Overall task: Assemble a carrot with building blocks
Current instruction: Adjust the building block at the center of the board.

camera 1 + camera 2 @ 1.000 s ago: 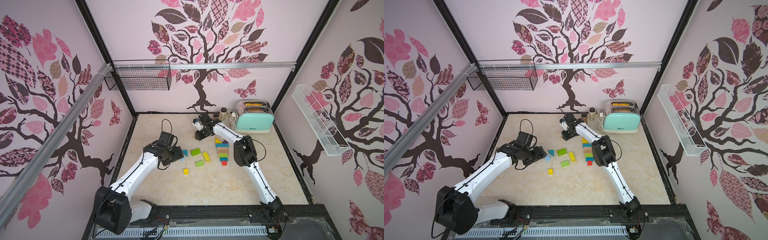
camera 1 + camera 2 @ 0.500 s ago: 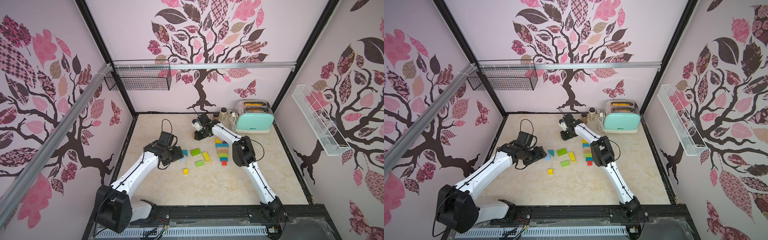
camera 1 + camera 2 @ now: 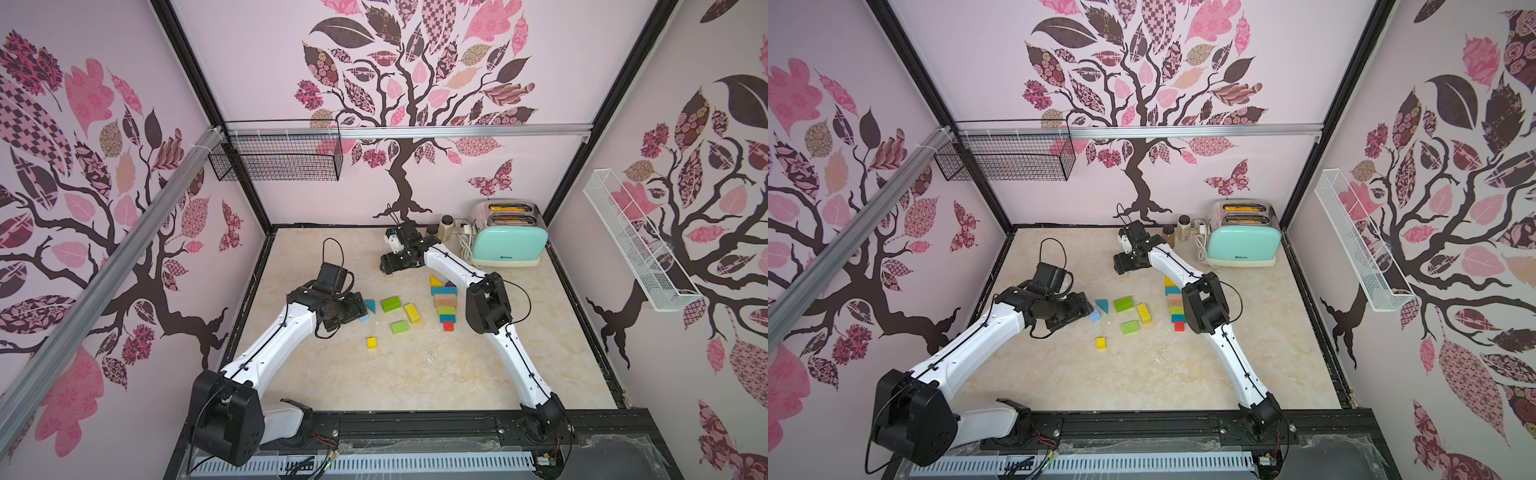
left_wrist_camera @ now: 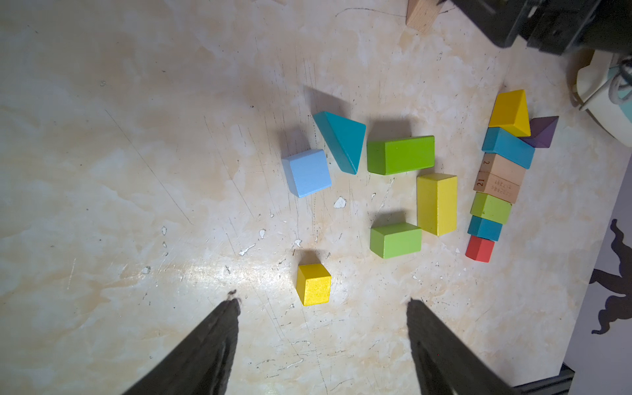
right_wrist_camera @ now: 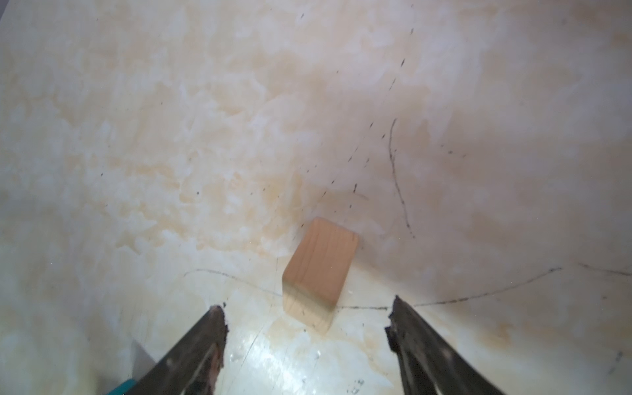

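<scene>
A column of building blocks (image 3: 444, 300) lies flat on the table: yellow wedge (image 4: 509, 111), purple wedge (image 4: 543, 131), teal bar, tan block, green, teal and red cube (image 4: 479, 249). Loose to its left are two green bars (image 3: 390, 304), a yellow bar (image 3: 412, 313), a teal wedge (image 3: 370, 306), a light blue cube (image 4: 307, 172) and a yellow cube (image 3: 371, 342). My left gripper (image 4: 323, 302) hovers open, close to the yellow cube. My right gripper (image 5: 306, 306) is open at the table's back, over a plain tan block (image 5: 319, 266) that lies free between and just ahead of its fingertips.
A mint toaster (image 3: 509, 245) with its white cord stands at the back right, two brown-lidded jars (image 3: 446, 226) beside it. A black wire basket (image 3: 276, 160) and a white wire shelf (image 3: 636, 245) hang on the walls. A black frame rail (image 3: 415, 415) borders the table's front.
My right gripper's jaws have spread wide, and it has shifted slightly left at the back of the table. The left arm has not moved.
</scene>
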`<action>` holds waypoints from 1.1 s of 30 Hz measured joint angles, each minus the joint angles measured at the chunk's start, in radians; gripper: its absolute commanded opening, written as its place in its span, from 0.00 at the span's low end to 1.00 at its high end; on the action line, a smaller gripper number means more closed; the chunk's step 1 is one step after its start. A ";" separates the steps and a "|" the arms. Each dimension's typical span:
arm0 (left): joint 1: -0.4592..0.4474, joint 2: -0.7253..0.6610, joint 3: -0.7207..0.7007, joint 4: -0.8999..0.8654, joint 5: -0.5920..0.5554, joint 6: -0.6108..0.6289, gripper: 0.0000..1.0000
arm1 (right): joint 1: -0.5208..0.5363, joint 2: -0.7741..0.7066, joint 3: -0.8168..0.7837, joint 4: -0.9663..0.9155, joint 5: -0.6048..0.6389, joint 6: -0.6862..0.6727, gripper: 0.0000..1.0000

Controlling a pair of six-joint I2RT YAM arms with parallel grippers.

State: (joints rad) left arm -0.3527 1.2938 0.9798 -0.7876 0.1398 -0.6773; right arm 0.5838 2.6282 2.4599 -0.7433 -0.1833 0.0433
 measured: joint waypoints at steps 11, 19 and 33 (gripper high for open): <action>0.039 -0.016 0.000 -0.014 0.016 0.025 0.81 | 0.045 0.087 0.058 0.022 0.175 0.047 0.66; 0.069 -0.027 -0.015 -0.012 0.039 0.032 0.81 | 0.054 0.075 0.028 0.031 0.224 0.081 0.30; 0.069 -0.027 -0.032 0.023 0.063 0.028 0.81 | 0.026 -0.126 -0.243 0.069 -0.090 0.243 0.18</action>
State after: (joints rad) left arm -0.2836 1.2667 0.9478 -0.7650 0.2031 -0.6491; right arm 0.6102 2.5023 2.2173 -0.6746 -0.2737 0.2867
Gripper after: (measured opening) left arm 0.815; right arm 0.298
